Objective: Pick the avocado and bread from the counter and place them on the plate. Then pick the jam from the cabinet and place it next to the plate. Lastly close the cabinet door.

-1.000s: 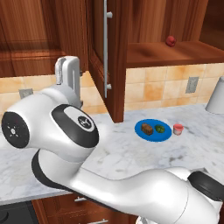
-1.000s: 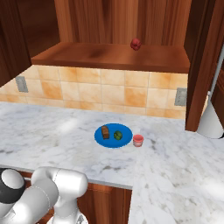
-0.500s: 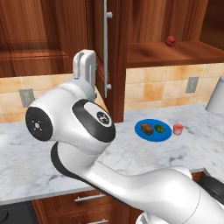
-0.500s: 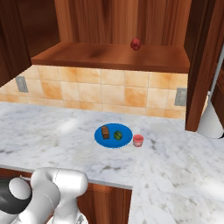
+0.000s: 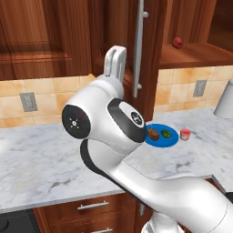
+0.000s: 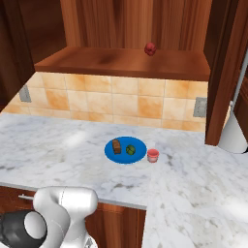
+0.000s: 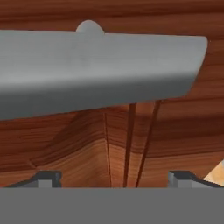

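The blue plate [image 6: 125,154] lies on the marble counter [image 6: 58,145] with the brown bread [image 6: 116,146] and the green avocado [image 6: 130,149] on it. The pink-red jam [image 6: 153,155] stands on the counter, just right of the plate. The cabinet door [image 5: 152,68] stands open, its silver bar handle [image 5: 139,45] upright. My hand [image 5: 115,61] is raised just left of that handle. In the hand view the handle [image 7: 100,70] crosses close in front of my gripper [image 7: 114,179], which is open with nothing between its fingertips [image 7: 48,178].
A dark red round fruit [image 6: 150,48] sits on the cabinet shelf [image 6: 121,60]. A grey rounded vessel [image 6: 232,135] stands at the counter's right end, below the door. My bulky arm [image 5: 104,123] blocks the middle of the left base view. Wall outlets dot the tiled backsplash.
My hand has swung right and slightly up, from left of the door to close beside its bar handle. The plate, food and jam have not moved.
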{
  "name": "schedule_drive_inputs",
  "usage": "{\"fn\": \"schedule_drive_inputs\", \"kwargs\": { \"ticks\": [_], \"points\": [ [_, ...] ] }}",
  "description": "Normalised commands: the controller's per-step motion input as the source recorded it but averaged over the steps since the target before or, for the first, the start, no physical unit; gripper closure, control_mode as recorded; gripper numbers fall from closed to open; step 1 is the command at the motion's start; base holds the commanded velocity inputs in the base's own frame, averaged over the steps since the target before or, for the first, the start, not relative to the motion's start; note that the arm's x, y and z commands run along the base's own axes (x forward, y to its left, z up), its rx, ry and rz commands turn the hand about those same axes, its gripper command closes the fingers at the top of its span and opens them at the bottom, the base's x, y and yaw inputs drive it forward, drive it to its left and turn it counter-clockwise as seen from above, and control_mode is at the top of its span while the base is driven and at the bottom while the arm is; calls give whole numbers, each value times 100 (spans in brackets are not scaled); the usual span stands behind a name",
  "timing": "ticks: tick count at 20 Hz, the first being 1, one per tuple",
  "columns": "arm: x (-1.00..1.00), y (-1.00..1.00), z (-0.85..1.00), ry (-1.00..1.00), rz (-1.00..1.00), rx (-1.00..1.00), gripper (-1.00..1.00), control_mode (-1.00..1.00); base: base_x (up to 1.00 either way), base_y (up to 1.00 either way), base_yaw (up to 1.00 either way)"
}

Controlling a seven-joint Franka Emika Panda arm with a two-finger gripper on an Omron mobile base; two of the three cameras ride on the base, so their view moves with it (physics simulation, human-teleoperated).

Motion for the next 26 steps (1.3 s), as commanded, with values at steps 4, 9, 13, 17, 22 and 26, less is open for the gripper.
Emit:
{"fn": "schedule_drive_inputs", "kwargs": {
  "ticks": [4, 9, 13, 17, 22, 26],
  "points": [
    [12, -67, 18, -2, -4, 0, -100, -100, 0, 0, 0],
    [34, -70, 3, 0, -8, 1, -100, -100, 0, 0, 0],
    [43, -68, 0, 0, -8, 9, -100, -100, 0, 0, 0],
    [47, -57, 0, 1, -7, 14, -100, -100, 0, 0, 0],
    [47, -51, 2, 3, -2, 20, -100, -100, 0, 0, 0],
    [60, -55, 12, 7, 0, 25, -100, -100, 0, 0, 0]
  ]
}}
